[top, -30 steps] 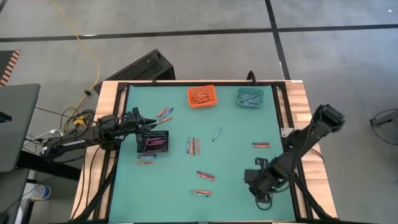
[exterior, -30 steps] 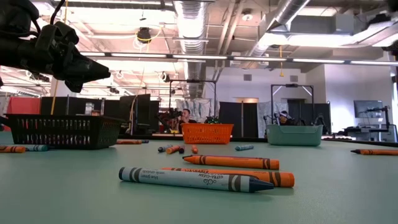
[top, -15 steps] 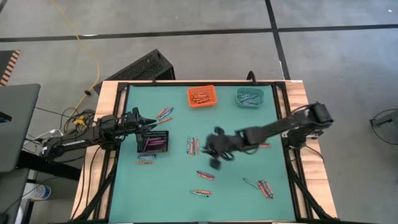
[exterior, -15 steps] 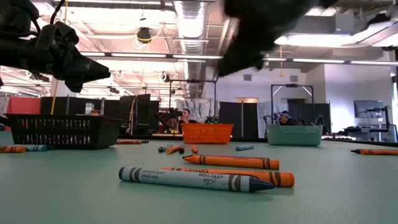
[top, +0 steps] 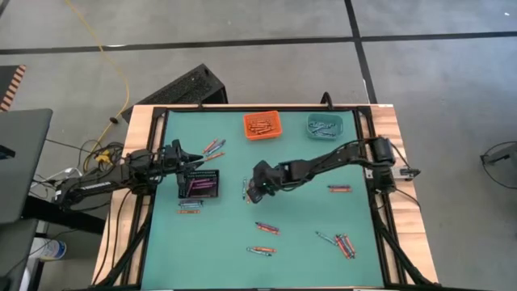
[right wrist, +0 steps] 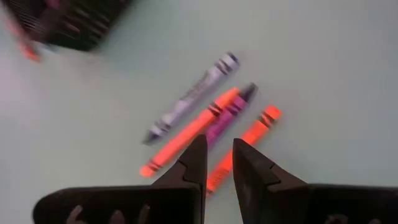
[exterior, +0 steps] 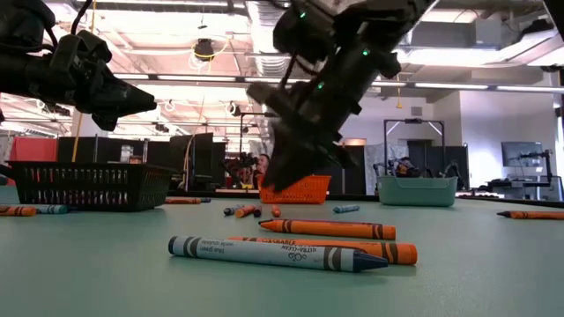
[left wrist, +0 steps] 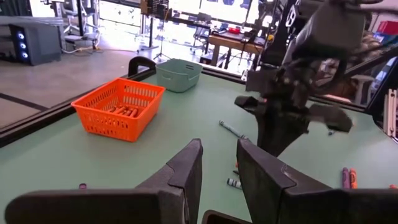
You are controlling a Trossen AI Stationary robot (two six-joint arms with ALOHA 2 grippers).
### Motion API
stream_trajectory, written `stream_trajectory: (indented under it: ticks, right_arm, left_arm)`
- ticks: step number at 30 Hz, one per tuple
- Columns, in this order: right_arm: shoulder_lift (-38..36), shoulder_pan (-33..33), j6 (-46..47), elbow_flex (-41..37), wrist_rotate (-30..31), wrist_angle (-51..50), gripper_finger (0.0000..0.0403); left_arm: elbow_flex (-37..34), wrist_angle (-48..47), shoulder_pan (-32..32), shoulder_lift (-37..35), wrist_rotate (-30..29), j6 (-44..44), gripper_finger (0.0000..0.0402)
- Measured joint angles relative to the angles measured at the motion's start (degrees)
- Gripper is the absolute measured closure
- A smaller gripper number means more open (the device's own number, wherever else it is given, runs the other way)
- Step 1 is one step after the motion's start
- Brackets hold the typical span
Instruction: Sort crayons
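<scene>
Dark right claw (top: 257, 188), narrowly parted, points down over crayons (right wrist: 208, 127); left claw (top: 194, 158) narrow above black bin (top: 199, 185).

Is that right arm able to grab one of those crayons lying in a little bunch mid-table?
Probably yes. The right gripper hovers directly over the bunch of crayons, fingers slightly apart, with nothing between them.

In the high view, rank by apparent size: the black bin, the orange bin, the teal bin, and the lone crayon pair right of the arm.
1. Black mesh bin, largest.
2. Orange plastic mesh bin and teal plastic bin look alike; no ranking between them.
3. Short orange-and-purple crayon pair, smallest by far.
</scene>
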Motion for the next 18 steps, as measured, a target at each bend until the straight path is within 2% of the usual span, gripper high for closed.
stream_trajectory:
  ticks: [7, 12, 18]
  right_arm:
    - [3.57, 1.59, 0.05, 7.0, 6.97, -8.81, 0.0333]
    - [3.53, 2.42, 1.37, 7.4, 10.25, -9.86, 0.0333]
    - [3.54, 2.69, 1.63, 6.81, 11.14, -9.86, 0.0333]
  left_arm:
    - [0.01, -0.02, 0.0, 0.0, 0.0, 0.01, 0.0313]
    - [0.0, -0.01, 0.0, 0.0, 0.0, 0.01, 0.0313]
    - [0.0, 0.0, 0.0, 0.0, 0.0, 0.02, 0.0313]
